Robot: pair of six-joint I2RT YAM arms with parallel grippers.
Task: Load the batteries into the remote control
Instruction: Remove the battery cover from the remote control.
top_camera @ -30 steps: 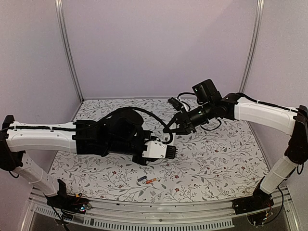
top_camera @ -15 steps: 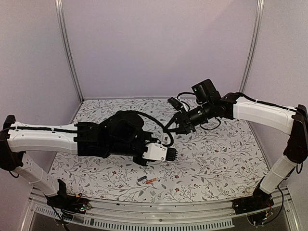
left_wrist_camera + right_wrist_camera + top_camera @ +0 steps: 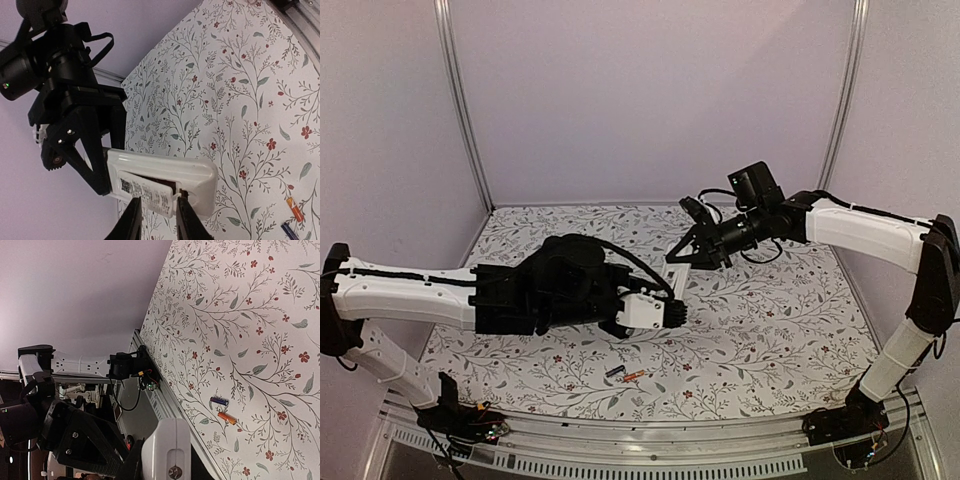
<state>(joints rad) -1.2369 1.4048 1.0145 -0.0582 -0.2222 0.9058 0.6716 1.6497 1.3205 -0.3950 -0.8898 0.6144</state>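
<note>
The white remote control (image 3: 165, 167) is held in the air, battery bay facing the left wrist camera. Its labelled battery cover (image 3: 147, 195) stands ajar, showing the dark bay. My left gripper (image 3: 157, 220) is part open at the cover's lower edge. My right gripper (image 3: 95, 170) is shut on the remote's far end, which shows between its fingers (image 3: 167, 450). In the top view the remote (image 3: 645, 312) hangs between the left gripper (image 3: 658, 316) and the right gripper (image 3: 672, 265). The dark battery (image 3: 614, 371) and the orange battery (image 3: 633, 375) lie side by side on the table, also in the right wrist view (image 3: 218, 401) (image 3: 226, 418).
The table has a floral cloth (image 3: 770, 320) and a metal rail along its near edge (image 3: 650, 440). Purple walls and two upright frame posts (image 3: 460, 110) close in the back. A black cable (image 3: 640, 262) loops over the left wrist.
The right wrist has turned and shifted slightly up and right. The left gripper and the remote have stayed almost in place. The batteries have not moved.
</note>
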